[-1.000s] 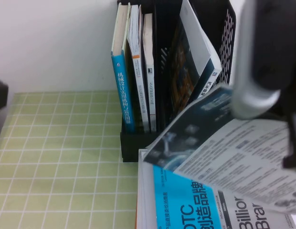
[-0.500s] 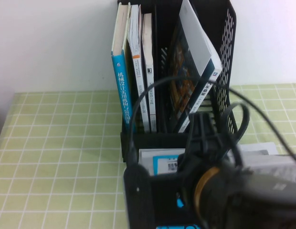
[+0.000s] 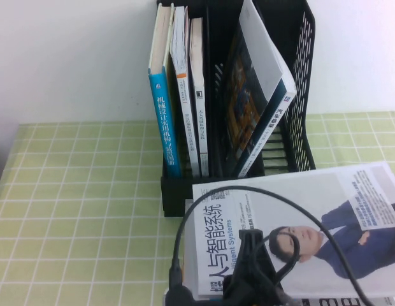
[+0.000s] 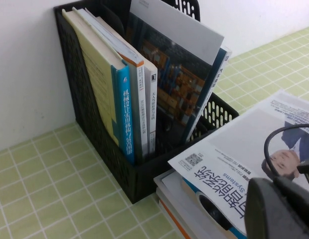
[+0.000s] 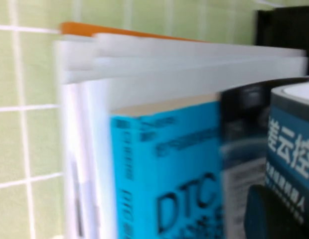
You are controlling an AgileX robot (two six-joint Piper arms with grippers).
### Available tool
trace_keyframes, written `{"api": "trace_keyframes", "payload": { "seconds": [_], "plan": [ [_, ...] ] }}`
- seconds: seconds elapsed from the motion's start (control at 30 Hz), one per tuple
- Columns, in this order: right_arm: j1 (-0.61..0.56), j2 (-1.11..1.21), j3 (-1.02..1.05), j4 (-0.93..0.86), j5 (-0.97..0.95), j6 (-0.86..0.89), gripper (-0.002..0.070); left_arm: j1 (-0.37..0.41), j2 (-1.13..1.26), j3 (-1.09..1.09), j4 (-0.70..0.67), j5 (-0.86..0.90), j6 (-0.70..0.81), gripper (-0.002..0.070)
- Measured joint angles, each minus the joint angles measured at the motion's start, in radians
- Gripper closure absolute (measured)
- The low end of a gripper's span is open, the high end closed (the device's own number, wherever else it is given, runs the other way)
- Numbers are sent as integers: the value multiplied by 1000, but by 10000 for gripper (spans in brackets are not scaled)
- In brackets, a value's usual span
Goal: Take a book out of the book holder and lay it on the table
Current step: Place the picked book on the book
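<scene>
Book point(image 3: 293, 229) now flat, glossy, rectangular

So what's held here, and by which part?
The right gripper, low in front, seems shut on the book at its near edge; left gripper is out of view.

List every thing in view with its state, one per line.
the book: held face up above the stack.
stack of books: lying before the rack.
the book holder: upright, four books inside.
dark-covered book: leaning.
the table: cloth flat.
right gripper: shut, over the stack.
left gripper: unseen.

Plain white wall point(image 3: 70, 57), evenly lit
</scene>
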Motion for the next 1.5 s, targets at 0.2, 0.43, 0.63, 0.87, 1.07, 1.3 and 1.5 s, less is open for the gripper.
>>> {"api": "trace_keyframes", "payload": {
  "seconds": [0.2, 0.43, 0.63, 0.87, 1.07, 1.3, 1.5],
  "plan": [
    [6, 66, 63, -207, 19, 240, 650, 0, 0, 0, 0, 16, 0, 678],
    [8, 131, 67, -373, 125, 512, 650, 0, 0, 0, 0, 33, 0, 678],
    [59, 129, 77, -601, 299, 743, 650, 0, 0, 0, 0, 71, 0, 678],
    [72, 95, 75, -798, 320, 791, 650, 0, 0, 0, 0, 81, 0, 678],
    [72, 92, 75, -662, 320, 778, 650, 0, 0, 0, 0, 81, 0, 678],
    [68, 68, 78, -712, 325, 758, 650, 0, 0, 0, 0, 81, 0, 678],
    [-4, -42, 76, -802, 314, 716, 650, 0, 0, 0, -13, 81, -2, 678]
  ]
}}
